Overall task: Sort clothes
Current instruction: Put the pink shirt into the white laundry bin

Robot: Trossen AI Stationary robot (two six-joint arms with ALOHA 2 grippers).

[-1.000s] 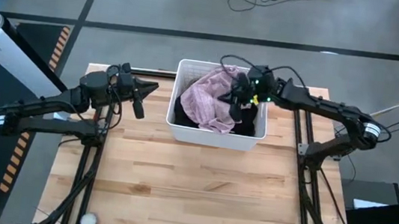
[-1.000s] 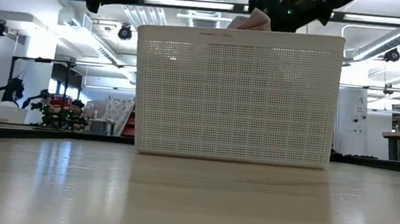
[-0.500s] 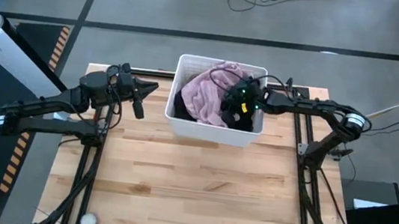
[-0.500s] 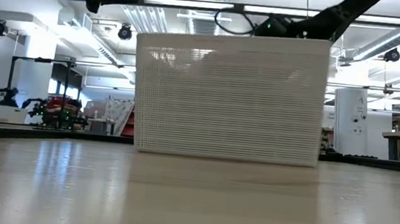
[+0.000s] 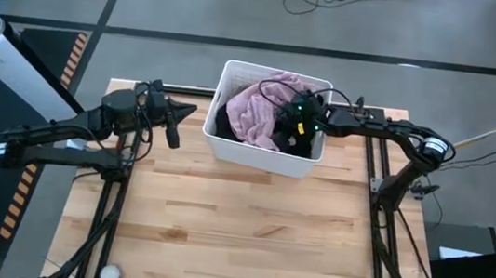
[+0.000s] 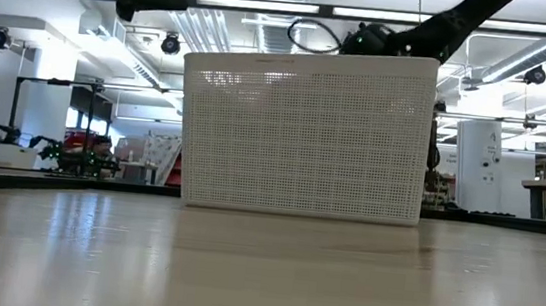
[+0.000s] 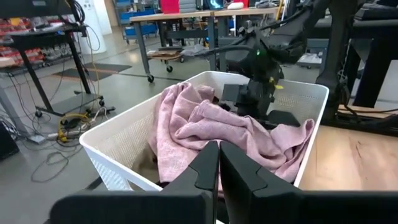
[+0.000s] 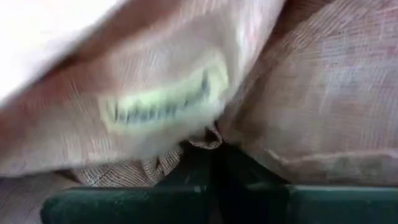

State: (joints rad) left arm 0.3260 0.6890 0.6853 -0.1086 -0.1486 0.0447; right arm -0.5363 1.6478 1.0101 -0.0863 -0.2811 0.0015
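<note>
A white plastic basket (image 5: 264, 164) stands at the table's far middle, turned slightly askew. A pale pink garment (image 5: 251, 116) lies heaped on top inside it, over dark clothes (image 5: 221, 128) that show at its left end. My right gripper (image 5: 288, 130) reaches down into the basket's right half, shut among the pink cloth (image 8: 298, 93). My left gripper (image 5: 190, 109) hangs shut in the air to the left of the basket, pointing at it (image 7: 219, 155), with nothing in it. My right gripper has its shut fingertips in the pink garment, where folds gather beside a pale sewn-in label (image 8: 161, 106). It comes slanting down from the table's right side. The cloth lies slack on the heap in the basket. How many layers it has does not show.
In the low view the basket's perforated near wall (image 6: 306, 126) hides its contents. Bare wooden table (image 5: 237, 231) stretches in front of the basket and on both sides. A small white ball (image 5: 109, 275) lies at the near left edge.
My right gripper has sunk into the basket, staying shut. The pink cloth that showed above the rim has dropped below it. The basket has slid toward the left and turned a little.
</note>
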